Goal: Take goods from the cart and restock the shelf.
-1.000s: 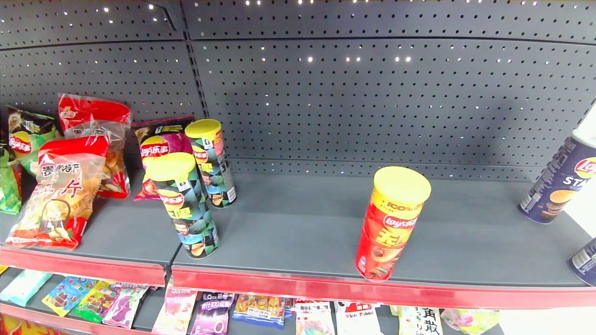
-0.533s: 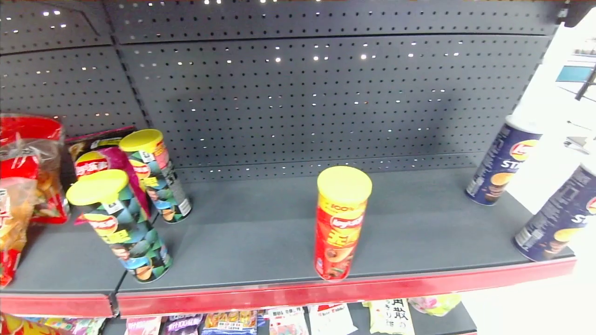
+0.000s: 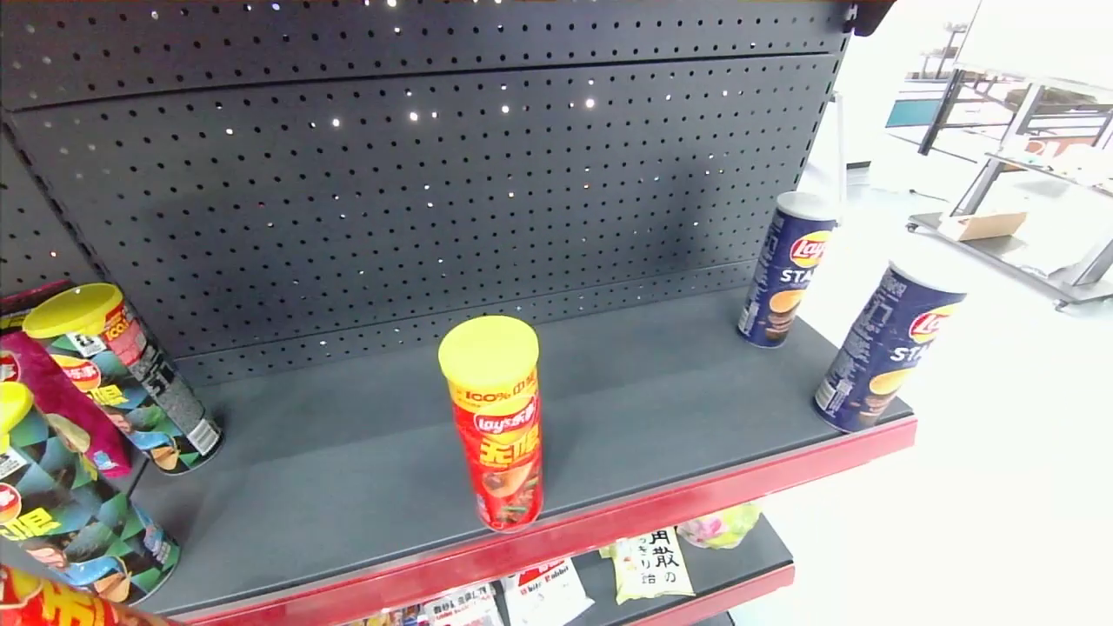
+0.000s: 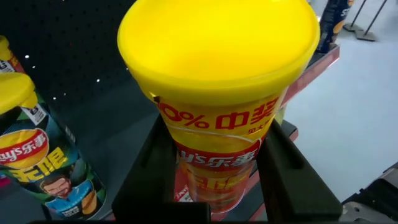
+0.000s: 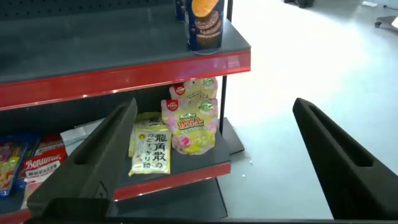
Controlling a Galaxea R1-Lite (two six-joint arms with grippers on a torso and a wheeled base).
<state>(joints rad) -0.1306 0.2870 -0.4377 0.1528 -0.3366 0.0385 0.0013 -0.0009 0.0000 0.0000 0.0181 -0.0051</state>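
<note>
While the left gripper (image 4: 217,186) pinches a held can (image 4: 217,106) upright in its jaws (long axis vertical, yellow lid up), well left of the standing red can (image 3: 496,426), the shelf (image 3: 348,469) shows bare deck between that can and the green cans (image 3: 122,374). This gap lies on the left arm's side, so that arm looks nearer. Right of the standing red can stand the blue cans (image 3: 783,269); the right gripper (image 5: 214,124) hangs lower, jaws spread and holding nothing.

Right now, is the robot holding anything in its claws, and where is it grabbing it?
The left claw holds a red chip can by its sides, below the yellow lid. The right claw is open and empty.
</note>
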